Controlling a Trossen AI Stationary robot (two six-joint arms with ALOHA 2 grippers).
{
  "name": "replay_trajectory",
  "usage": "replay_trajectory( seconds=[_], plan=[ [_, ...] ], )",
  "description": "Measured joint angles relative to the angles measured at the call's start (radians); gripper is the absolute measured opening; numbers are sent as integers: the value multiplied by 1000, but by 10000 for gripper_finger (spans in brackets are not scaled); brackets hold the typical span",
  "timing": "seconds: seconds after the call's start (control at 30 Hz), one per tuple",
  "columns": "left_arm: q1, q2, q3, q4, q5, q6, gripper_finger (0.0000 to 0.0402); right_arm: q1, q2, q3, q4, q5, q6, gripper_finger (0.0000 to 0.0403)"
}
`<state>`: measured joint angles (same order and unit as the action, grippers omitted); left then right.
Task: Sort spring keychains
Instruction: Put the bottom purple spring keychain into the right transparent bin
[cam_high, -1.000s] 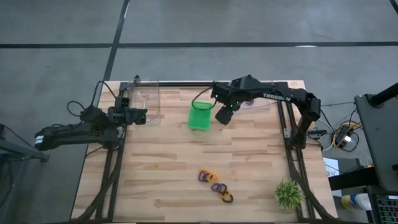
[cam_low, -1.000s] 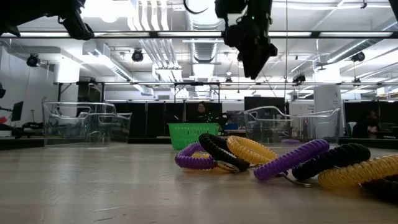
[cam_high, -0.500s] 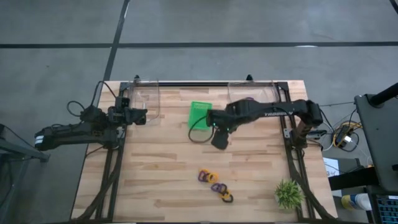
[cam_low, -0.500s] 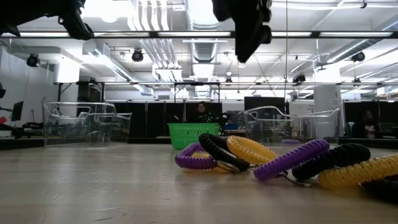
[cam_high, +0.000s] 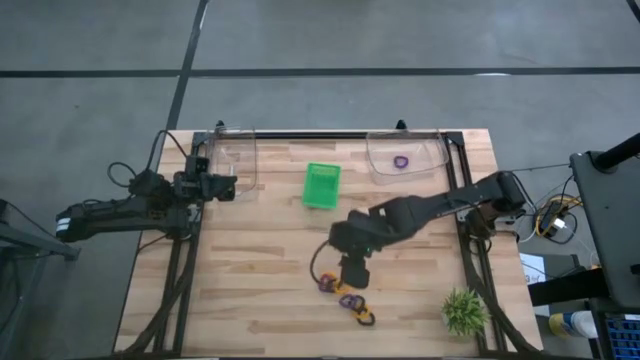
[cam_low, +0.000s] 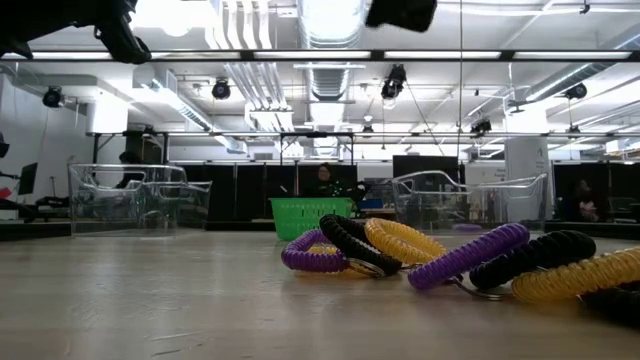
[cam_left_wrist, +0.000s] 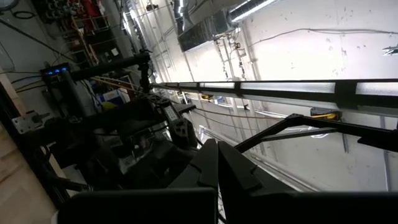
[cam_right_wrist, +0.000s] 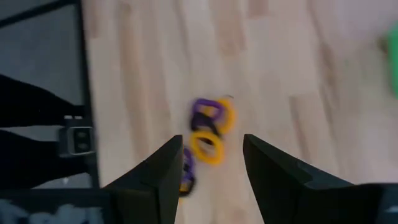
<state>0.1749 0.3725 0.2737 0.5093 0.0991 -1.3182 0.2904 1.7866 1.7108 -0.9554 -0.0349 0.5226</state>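
Right pincer (cam_high: 351, 276) hangs over the wooden slatted surface (cam_high: 250, 260), fingers (cam_right_wrist: 158, 168) apart, nothing between them. Directly under and just ahead of it lies the cluster of small coiled plastic spring keychains (cam_high: 346, 296), purple, orange-yellow and black, tangled together and touching each other. In the low view the same pile (cam_low: 440, 255) rests on the surface, pincer above it and not touching. One more purple coiled keychain (cam_high: 401, 161) sits in the clear plastic bin (cam_high: 428, 150), well behind the right pincer. Small green plastic basket (cam_high: 321, 186) stands behind the pincer, between two clear bins. Spiky green plant (cam_high: 465, 311) is off to the pincer's side near the surface corner. Left pincer (cam_high: 226, 186) waits by the other clear bin (cam_high: 233, 158), fingers together, holding nothing.
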Motion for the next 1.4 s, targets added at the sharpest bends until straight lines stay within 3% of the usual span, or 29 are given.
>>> replay_trajectory(
  seconds=[0.17,0.67,1.4],
  plan=[
    [0,0,0,-6,5,0,3,63,0,-22,103,4,24,164],
    [0,0,0,-12,17,3,3,125,16,-128,195,-8,337,164],
    [0,0,0,-16,17,1,3,157,267,-129,186,-147,230,164]
  ],
)
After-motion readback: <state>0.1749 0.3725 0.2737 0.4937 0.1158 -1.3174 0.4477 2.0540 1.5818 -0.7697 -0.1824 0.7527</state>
